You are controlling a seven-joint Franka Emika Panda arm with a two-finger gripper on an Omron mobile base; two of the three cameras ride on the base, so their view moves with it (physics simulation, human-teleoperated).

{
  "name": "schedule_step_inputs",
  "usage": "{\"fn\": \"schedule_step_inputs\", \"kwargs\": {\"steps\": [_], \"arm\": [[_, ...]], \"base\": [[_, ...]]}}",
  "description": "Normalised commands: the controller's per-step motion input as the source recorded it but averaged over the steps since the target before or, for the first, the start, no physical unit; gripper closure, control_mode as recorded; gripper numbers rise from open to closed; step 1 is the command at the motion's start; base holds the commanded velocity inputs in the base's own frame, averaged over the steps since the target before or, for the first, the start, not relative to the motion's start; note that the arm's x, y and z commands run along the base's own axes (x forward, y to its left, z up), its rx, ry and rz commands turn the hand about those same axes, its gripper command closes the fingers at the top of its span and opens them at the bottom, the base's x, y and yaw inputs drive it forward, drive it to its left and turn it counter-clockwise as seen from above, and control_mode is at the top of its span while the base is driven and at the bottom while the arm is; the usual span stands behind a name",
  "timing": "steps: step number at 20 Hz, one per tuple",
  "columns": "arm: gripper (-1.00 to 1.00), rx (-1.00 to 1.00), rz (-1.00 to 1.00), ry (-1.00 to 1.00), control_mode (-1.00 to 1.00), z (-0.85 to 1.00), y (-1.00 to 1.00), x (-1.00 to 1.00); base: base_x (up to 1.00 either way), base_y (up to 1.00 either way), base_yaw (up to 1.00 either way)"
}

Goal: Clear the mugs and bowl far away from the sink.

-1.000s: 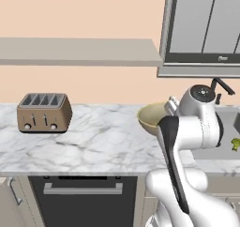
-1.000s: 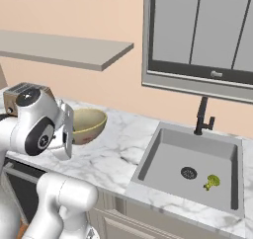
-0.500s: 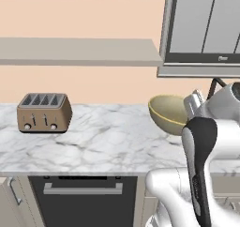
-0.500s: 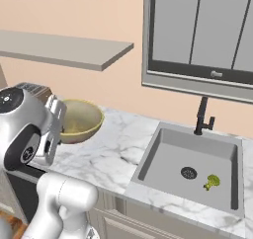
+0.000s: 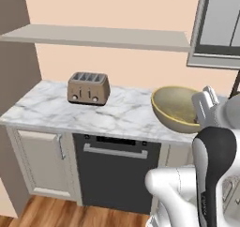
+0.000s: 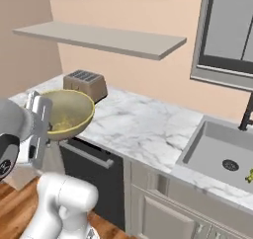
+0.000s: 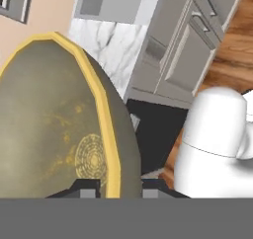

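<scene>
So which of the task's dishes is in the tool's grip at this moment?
The bowl, wide and tan-olive with a yellow rim. The tool is clamped on its rim, and it is lifted off the marble counter, near the toaster.

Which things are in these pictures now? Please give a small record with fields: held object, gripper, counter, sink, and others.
held object: bowl, tan-olive with yellow rim, lifted and tilted, carried in front of the counter edge
gripper: gripper shut on the bowl rim, one finger inside and one outside
counter: white marble counter; toaster stands on it near the wall
sink: grey sink with round drain, at the right end of the counter, far from the bowl
others: black dishwasher under the counter; wall shelf above
</scene>
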Motion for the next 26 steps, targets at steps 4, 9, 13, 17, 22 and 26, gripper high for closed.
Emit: {"fn": "schedule_step_inputs", "kwargs": {"steps": [4, 9, 13, 17, 22, 26], "arm": [[1.00, 0.00, 0.00, 0.00, 1.00, 0.00, 0.00, 0.00], [1.00, 0.00, 0.00, 0.00, 1.00, 0.00, 0.00, 0.00], [1.00, 0.00, 0.00, 0.00, 1.00, 0.00, 0.00, 0.00], [1.00, 0.00, 0.00, 0.00, 1.00, 0.00, 0.00, 0.00], [1.00, 0.00, 0.00, 0.00, 1.00, 0.00, 0.00, 0.00], [1.00, 0.00, 0.00, 0.00, 1.00, 0.00, 0.00, 0.00]], "base": [[-0.98, 0.83, 0.46], [-0.10, 0.78, 0.81], [0.00, 0.39, 0.96], [0.00, 0.31, 0.97], [0.00, 0.27, 0.98], [0.00, 0.30, 0.99]]}}
